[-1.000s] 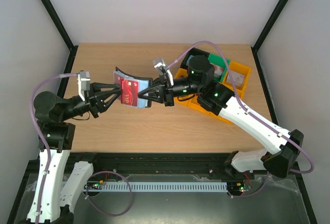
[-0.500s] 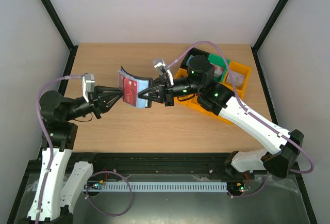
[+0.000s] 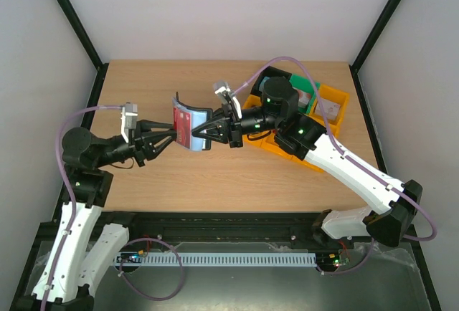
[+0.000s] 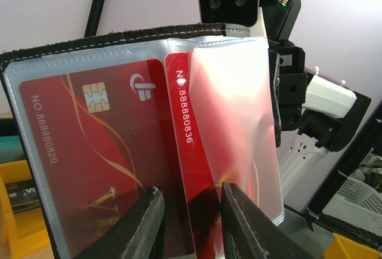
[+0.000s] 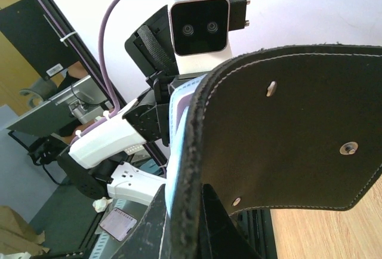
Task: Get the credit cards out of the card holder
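Nothing is out yet: both red plastic credit cards (image 4: 101, 169) sit sleeved in the black folding card holder (image 3: 188, 121), clamped aloft by the right gripper (image 3: 204, 132); the left gripper (image 4: 191, 193), narrowly parted, noses one card

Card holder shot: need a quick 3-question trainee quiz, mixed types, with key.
1. True or false: the card holder lies flat on the table.
2. Multiple choice: the credit cards seen through the clear sleeves are A) red, B) blue, C) green.
3. Fill in: the left claw straddles one card's lower edge with its fingers apart; the holder itself is gripped by the ___ claw.

Key:
1. False. It is held up off the table, opened out.
2. A.
3. Right. The right claw is clamped on the holder's edge.
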You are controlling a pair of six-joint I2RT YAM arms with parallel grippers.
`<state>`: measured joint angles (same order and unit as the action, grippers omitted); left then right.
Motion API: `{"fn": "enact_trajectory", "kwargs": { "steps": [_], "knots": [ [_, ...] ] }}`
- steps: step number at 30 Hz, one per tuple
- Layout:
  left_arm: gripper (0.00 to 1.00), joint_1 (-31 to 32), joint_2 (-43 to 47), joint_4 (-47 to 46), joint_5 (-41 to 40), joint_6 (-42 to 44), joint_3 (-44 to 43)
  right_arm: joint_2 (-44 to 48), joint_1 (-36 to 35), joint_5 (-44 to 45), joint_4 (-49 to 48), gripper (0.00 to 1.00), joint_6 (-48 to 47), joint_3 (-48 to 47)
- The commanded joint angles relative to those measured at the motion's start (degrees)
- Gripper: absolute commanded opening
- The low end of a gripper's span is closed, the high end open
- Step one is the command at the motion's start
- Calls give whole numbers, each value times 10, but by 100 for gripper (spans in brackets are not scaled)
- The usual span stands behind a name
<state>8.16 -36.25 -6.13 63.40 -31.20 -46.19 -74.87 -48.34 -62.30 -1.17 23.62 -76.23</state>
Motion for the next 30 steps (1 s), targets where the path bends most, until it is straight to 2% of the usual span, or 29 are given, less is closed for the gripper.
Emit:
{"fn": "enact_trajectory", "kwargs": {
  "steps": [1,9,12,14,15,19,24,30],
  "knots": [
    [29,8,-2,-56,7,-36,11,11,2,-14,-34,2,-7,-11],
    [28,21,-10,-144,27,-113,15,0,2,-19,-40,2,-10,-13],
    [19,23,-12,-148,52,-108,3,-1,7,-20,-41,2,-12,-13],
    [4,23,-8,-124,59,-91,-7,2,11,-16,-45,2,-10,-8],
    [3,23,-6,-109,58,-82,-11,4,13,-16,-46,2,-9,-6],
    [2,15,-1,21,29,11,-42,6,30,-13,-25,1,-20,1],
    [2,-20,14,134,-98,102,-55,27,70,-12,-13,2,-22,45],
    [2,-30,21,258,-229,256,-79,64,126,-4,20,2,-38,85]
  ]
}}
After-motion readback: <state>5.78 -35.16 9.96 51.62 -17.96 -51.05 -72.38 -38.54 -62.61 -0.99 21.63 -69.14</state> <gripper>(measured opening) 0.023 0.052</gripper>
